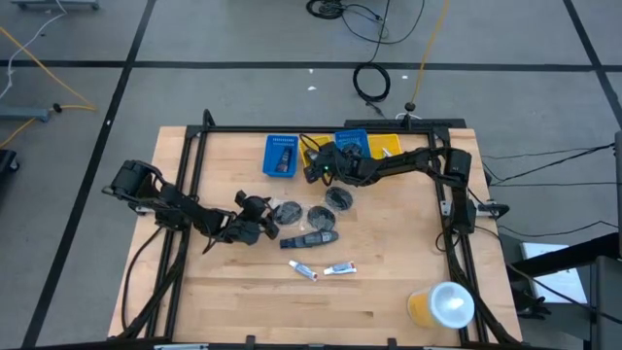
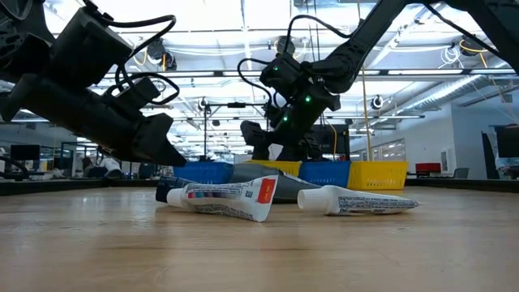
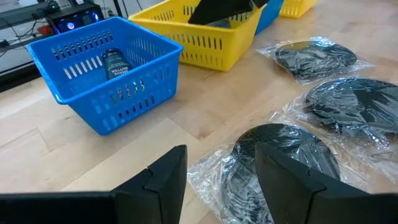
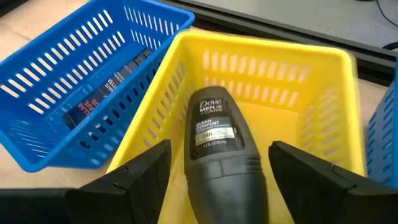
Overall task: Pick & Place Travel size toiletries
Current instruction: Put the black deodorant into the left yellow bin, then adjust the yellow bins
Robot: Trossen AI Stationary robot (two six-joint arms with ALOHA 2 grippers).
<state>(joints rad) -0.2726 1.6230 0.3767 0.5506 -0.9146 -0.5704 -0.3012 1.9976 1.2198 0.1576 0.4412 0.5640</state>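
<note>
Hovering over the yellow slotted plastic bin [image 4: 249, 106], the right gripper [image 4: 221, 171] is open around a small dark grey Dove deodorant bottle [image 4: 217, 146], its two dark fingers spread wider than the bottle and not yet closed on its sides. Beside that bin stands a blue slotted plastic bin [image 3: 106, 74] with one dark bottle [image 3: 115, 62] already lying inside. The left gripper [image 3: 221, 177] sits low near the table's middle, fingers apart, straddling the nearest of three round dark discs sealed in crinkly clear bags [image 3: 280, 162], not yet closed on it. Two small white tubes with printed labels [image 2: 231, 199] lie farther forward on the wooden table [image 1: 243, 301], apart from both arms, and a yellow cup with a white lid [image 1: 442, 306] stands at a near corner. The likeliest trouble is closing too near the bin's wall, so the smooth bottle tips over the rim. On the left, the slippery bag could slide from between the fingers, or be pinched by loose film alone and sag away.
</note>
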